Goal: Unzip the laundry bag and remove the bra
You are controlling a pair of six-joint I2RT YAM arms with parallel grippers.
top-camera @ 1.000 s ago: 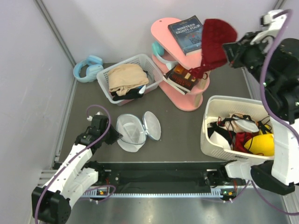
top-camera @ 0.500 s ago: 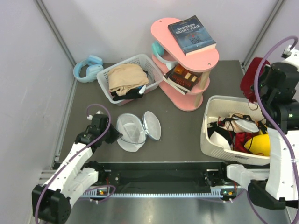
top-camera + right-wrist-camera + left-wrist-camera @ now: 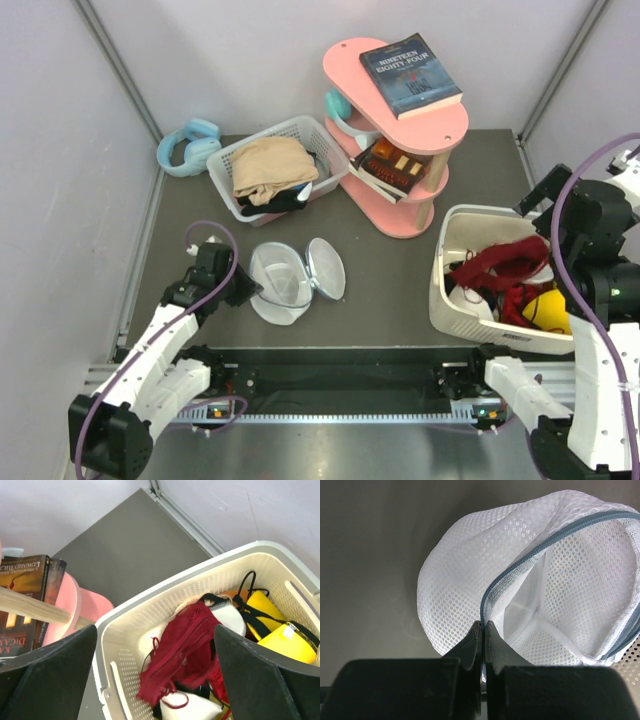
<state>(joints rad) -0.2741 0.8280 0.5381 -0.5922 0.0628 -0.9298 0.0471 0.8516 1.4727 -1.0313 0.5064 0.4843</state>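
Your left fingers (image 3: pixel 478 635) closed, pinching teal-zippered rim of small round white mesh laundry bag (image 3: pixel 470 565). Bag lies unzipped on grey bench (image 3: pixel 390 270), directly ahead of fingertips, mouth gaping. Your right fingers (image 3: pixel 50 675) spread wide, holding nothing, above perforated cream plastic tub (image 3: pixel 150 615). Dark red lace bra (image 3: pixel 185 650) lies in tub, below and between them.
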